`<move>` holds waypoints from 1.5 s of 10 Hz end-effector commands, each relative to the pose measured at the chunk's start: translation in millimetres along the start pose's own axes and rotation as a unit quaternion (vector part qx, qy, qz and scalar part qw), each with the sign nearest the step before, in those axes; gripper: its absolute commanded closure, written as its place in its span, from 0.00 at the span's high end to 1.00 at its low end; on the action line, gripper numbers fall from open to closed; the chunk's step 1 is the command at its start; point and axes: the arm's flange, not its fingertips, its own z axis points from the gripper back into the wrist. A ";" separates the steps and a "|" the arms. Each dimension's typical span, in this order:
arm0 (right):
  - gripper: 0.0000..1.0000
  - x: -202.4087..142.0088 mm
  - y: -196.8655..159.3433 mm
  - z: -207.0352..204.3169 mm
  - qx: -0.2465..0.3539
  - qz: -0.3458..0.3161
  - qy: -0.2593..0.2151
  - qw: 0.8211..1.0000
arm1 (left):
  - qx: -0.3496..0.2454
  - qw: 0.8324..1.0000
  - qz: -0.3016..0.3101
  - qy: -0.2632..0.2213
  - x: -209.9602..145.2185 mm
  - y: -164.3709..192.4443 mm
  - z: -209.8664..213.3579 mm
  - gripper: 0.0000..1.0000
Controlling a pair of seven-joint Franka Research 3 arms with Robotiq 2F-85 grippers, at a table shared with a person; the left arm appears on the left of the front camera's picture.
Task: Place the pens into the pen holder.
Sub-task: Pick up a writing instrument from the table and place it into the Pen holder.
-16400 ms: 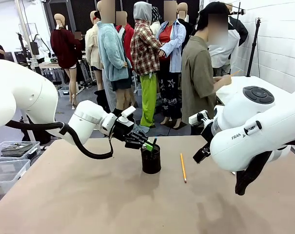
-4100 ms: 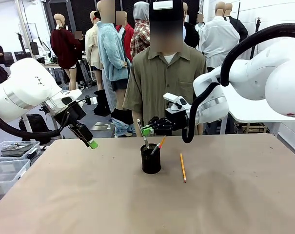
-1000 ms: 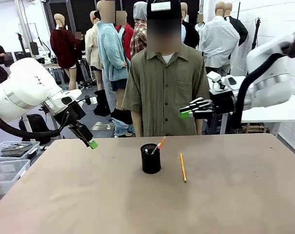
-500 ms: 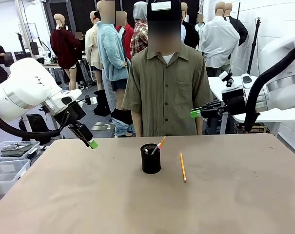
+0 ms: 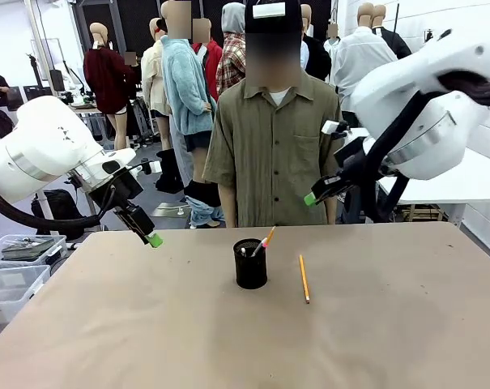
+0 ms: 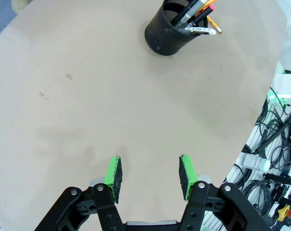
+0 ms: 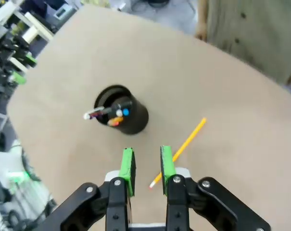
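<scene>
Only one pen holder (image 5: 250, 266) stands mid-table, with several pens leaning inside it, including an orange pen (image 5: 266, 239) and a white-tipped pen (image 5: 243, 251). One yellow pencil (image 5: 304, 278) lies flat on the table to its right, not touching it. The left gripper (image 6: 150, 172) hangs over the table's left side, tilted downward, jaws wide and empty. The right gripper (image 7: 146, 168) is raised above the pencil, angled down, jaws narrowly apart, holding nothing.
</scene>
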 end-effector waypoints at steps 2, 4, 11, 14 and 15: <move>0.30 33.1 4.0 1.5 0.018 -0.070 0.113 0.991 | -0.003 1.000 -0.006 0.000 -0.5 1.5 1.6 0.63; 0.30 28.7 8.7 -15.0 -0.017 -0.109 0.211 0.971 | -0.003 1.000 -0.006 0.000 -0.5 1.5 1.6 0.63; 0.30 18.9 39.7 -117.7 -0.174 -0.111 0.322 0.924 | -0.003 1.000 -0.006 0.000 -0.5 1.5 1.6 0.63; 0.30 17.1 28.6 -148.5 -0.172 -0.119 0.341 0.917 | -0.003 1.000 -0.006 0.000 -0.5 1.5 1.6 0.63; 0.30 17.6 24.9 -154.6 -0.169 -0.120 0.341 0.917 | -0.003 1.000 -0.006 0.000 -0.5 1.5 1.6 0.63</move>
